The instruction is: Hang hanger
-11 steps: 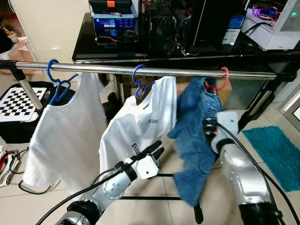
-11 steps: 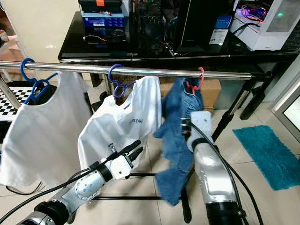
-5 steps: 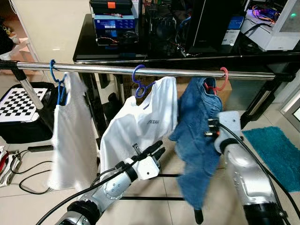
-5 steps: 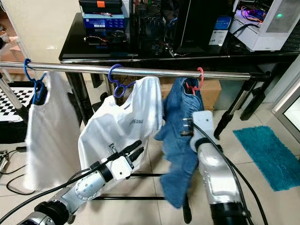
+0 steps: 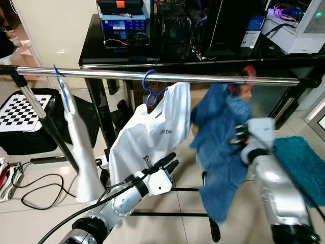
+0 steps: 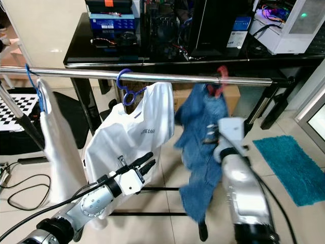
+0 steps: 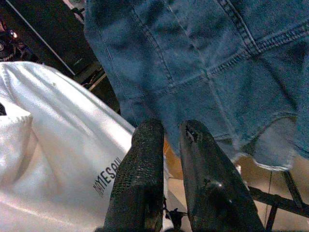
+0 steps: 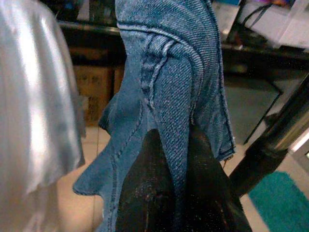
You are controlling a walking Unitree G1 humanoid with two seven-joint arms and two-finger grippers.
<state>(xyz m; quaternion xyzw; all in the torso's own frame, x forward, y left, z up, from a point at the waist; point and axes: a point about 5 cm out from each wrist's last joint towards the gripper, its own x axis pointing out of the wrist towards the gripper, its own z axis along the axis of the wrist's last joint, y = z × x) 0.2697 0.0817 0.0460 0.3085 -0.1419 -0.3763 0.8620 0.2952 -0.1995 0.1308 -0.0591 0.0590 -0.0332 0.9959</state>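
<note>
Denim garment (image 5: 221, 147) w/ red hanger (image 5: 247, 75) swung right along rail (image 5: 203, 78), right gripper (image 8: 178, 183) pinching denim, so I judge hanger not yet hooked; left gripper (image 7: 166, 159) near-closed, empty.

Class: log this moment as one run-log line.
right gripper: shut on denim | red hanger: at rail, not hooked | left gripper: idle

white shirt (image 7: 58, 159): dark print on front, partly legible, starts approx "HOMES…"; rest approx "…OUL".
same shirt, eye views (image 5: 165, 132): print shows as small dark line, too small to read.
boxes on surface (image 5: 124, 23): blue/white labels, text too small to read.
other text/nos.: none legible.
</note>
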